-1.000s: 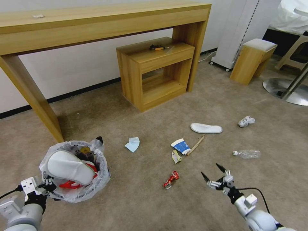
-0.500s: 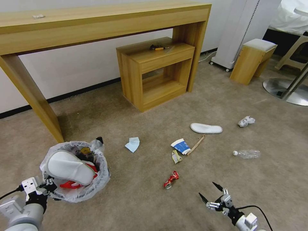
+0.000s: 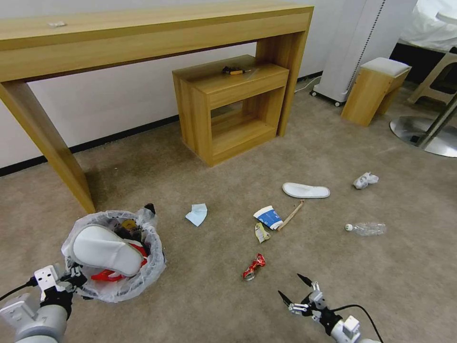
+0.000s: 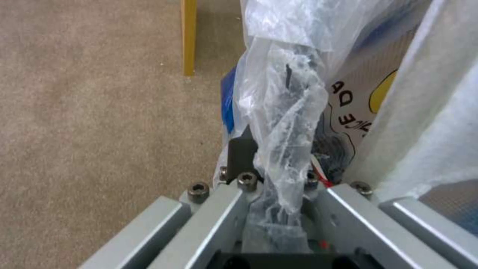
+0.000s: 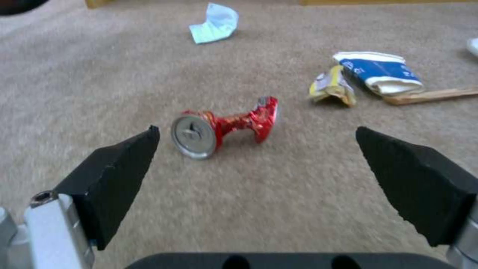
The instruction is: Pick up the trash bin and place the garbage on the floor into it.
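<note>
The right gripper [image 3: 295, 291] hangs with fingers spread just short of the crushed red can [image 3: 253, 266] on the beige carpet [image 3: 200, 295]. The left gripper [image 3: 71, 278] pinches the bag-lined trash bin's [image 3: 143, 271] near rim; a white slipper [image 3: 104, 248] lies inside.

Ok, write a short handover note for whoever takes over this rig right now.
Left end effector: shut on the bag-lined rim of the bin, at the robot's near left.
Right end effector: open, empty, low over the carpet, facing the can, which lies just beyond its fingertips.
Done: one slipper and red wrappers in the bin.
Left on the carpet: can, tissue, cup, yellow wrapper, stick, second slipper, bottle, white wad.
</note>
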You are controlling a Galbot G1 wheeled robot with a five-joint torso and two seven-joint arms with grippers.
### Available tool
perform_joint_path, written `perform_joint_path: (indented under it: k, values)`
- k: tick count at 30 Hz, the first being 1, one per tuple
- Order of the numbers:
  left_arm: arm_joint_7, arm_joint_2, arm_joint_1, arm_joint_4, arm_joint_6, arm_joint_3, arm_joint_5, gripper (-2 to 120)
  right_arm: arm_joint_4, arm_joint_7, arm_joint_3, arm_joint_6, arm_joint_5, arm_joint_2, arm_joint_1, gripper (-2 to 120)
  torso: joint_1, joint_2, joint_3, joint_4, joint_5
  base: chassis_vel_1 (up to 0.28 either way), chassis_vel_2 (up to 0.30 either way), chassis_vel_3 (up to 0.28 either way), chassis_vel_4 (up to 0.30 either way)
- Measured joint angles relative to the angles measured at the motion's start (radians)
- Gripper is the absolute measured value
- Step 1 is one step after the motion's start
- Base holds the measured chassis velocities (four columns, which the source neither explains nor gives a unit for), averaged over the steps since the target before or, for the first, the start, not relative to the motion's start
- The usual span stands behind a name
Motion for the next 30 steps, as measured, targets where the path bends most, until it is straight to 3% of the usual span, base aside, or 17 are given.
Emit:
perform_joint_path:
  k: [16,30]
  values:
    - [0.001,-0.004,-0.005,0.007,-0.001,0.011,0.01,0,-0.034,0.018,-0.027,-0.015,0.028,0.055,0.014,100,0.0,0.0,0.0,-0.0002,-0.0002,0.0,0.0,0.0,0.0]
    - [0.004,0.029,-0.007,0.007,-0.005,0.006,-0.012,0,-0.089,0.061,-0.115,-0.056,0.087,0.127,0.085,97,0.0,0.0,0.0,-0.0001,-0.0001,0.0,0.0,0.0,0.0]
